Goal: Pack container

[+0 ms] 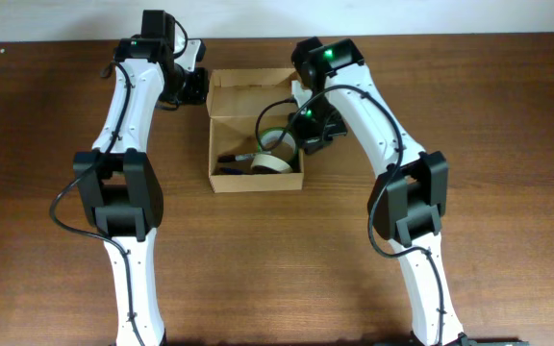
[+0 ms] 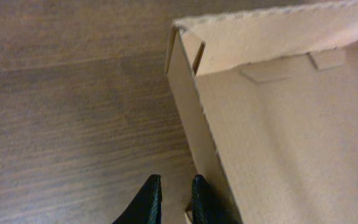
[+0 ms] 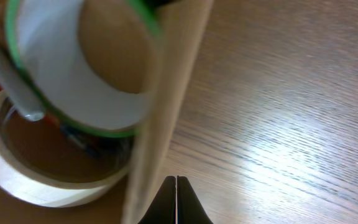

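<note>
- The container (image 1: 237, 135) sits near the far edge of the worktop (image 1: 469, 86), about halfway along it, between the two arms.
- Its lid (image 1: 248, 93) lies open and flat on the far side.
- Inside are a cream tape roll (image 1: 274, 164) and a green-edged roll (image 1: 275, 137). Two pens lie beside them.
- The left hand (image 2: 175, 183) is at the left side of the lid. Its fingers are close together with a thin gap. I cannot tell if they pinch the cardboard.
- The right hand (image 3: 176, 186) is closed tight and holds nothing. It is just outside the right wall of the container.
- I think the filling is mostly done and the step now is closing.
- The next move needs a hand to lift the lid and fold it over the rolls. The tall green-edged roll may get in the way.
</note>
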`<state>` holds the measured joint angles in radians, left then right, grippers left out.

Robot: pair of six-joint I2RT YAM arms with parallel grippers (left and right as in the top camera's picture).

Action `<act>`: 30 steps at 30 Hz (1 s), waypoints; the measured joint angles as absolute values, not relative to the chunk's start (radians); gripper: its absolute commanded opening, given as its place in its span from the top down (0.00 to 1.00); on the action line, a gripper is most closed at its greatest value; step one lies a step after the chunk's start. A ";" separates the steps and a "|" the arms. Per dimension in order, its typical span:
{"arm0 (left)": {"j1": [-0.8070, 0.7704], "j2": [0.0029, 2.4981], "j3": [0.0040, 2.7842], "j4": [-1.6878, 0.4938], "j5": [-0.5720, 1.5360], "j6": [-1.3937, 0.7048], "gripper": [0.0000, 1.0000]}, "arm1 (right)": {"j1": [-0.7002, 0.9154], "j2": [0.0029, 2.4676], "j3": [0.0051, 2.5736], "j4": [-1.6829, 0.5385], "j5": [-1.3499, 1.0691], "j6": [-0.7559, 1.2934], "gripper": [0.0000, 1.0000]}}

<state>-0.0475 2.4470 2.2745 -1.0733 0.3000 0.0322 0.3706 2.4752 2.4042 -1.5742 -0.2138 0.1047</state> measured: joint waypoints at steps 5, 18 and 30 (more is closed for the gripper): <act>-0.028 2.447 2.275 -1.098 0.289 0.030 0.83 | 0.274 2.475 2.404 -1.551 -0.228 0.105 0.96; 0.096 2.473 2.275 -1.000 0.595 -0.080 0.90 | 0.007 2.475 2.309 -1.144 -0.605 0.321 0.96; 0.118 2.615 2.274 -0.957 0.906 -0.227 0.92 | 0.007 2.496 2.071 -0.766 -0.968 0.655 0.96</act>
